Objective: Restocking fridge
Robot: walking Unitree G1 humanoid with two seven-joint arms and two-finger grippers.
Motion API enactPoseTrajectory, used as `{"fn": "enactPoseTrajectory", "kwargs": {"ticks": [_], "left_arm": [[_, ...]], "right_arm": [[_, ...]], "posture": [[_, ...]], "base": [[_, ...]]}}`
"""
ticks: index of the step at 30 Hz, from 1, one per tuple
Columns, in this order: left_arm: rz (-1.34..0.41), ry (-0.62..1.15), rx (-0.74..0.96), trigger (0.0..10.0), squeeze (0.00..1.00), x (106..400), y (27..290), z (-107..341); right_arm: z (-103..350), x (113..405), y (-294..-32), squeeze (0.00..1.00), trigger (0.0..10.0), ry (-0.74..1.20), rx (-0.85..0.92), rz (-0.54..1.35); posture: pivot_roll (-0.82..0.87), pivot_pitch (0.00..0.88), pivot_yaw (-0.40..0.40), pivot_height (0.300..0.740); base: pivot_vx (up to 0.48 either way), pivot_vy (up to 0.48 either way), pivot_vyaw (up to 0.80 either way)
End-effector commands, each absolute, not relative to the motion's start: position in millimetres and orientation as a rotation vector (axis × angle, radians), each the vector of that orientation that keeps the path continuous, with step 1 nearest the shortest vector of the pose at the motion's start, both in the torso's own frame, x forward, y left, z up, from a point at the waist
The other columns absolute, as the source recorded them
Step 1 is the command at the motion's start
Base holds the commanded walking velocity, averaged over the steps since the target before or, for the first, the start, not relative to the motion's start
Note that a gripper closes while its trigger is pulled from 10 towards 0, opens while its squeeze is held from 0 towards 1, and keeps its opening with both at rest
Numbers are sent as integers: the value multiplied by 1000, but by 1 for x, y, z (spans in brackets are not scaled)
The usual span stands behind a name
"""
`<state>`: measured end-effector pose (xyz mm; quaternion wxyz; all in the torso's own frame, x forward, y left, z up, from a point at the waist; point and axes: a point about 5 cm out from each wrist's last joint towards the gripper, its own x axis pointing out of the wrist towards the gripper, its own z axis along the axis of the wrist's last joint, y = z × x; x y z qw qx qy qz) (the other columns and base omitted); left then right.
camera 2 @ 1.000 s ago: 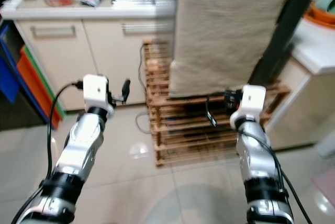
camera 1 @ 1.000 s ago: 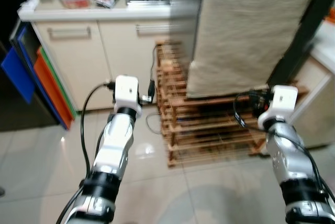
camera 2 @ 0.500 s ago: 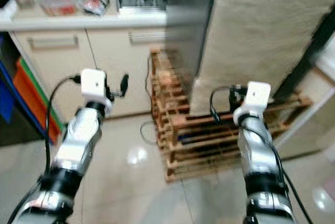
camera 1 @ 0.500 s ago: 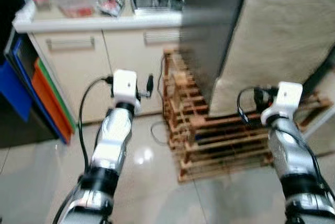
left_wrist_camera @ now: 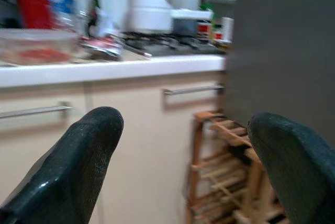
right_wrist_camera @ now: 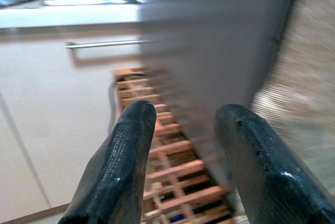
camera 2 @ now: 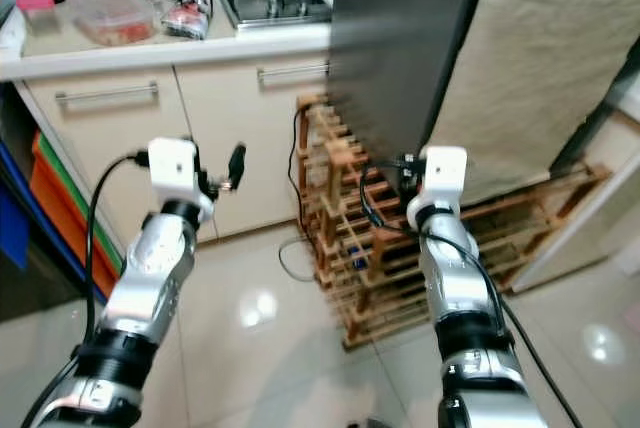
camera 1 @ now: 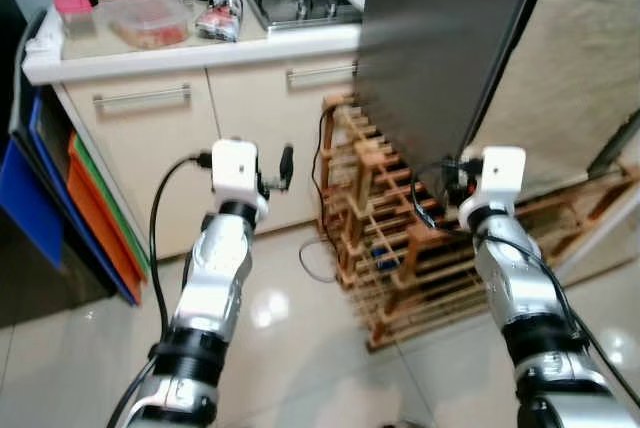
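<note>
Both pincers are raised before the robot with fingers apart and nothing held. The right gripper sits just short of the dark grey fridge, whose tall face rises ahead and above it, its long axis upright. The left gripper points toward the cream cabinet, well aside of the fridge. A wooden rack stands below the right pincer. The right arm looks nearer for reaching the fridge.

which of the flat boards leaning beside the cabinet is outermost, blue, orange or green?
The blue board. It stands farthest out from the cabinet; the orange board comes next, and the green board shows as a thin edge right against the cabinet side.
</note>
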<state>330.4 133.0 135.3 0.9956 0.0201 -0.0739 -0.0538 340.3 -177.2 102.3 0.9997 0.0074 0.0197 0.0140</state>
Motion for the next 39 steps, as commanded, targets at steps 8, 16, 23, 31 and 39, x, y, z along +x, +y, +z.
{"fn": "enactPoseTrajectory", "kwargs": {"ticks": [8,16,23,31,39], "left_arm": [[-121,-130,73,10000,0,338,126,137],[-220,-183,74,10000,0,337,115,145],[-220,-179,28,10000,0,338,115,146],[-228,-123,83,10000,0,339,117,136],[-229,-117,104,10000,0,340,120,135]], "right_arm": [[122,347,-171,0,10000,-50,-25,27],[132,349,-161,0,10000,-116,-43,31],[130,347,-148,0,10000,-113,-44,96],[124,344,-153,0,10000,-86,-31,77],[121,339,-168,0,10000,-81,-43,-4]], "posture": [[-20,0,-13,740],[-13,0,-9,740],[-8,0,-13,718],[-9,0,-21,686],[-18,0,-25,652]], "base": [[0,0,203],[120,0,380],[118,364,-116],[0,0,0],[0,0,0]]}}
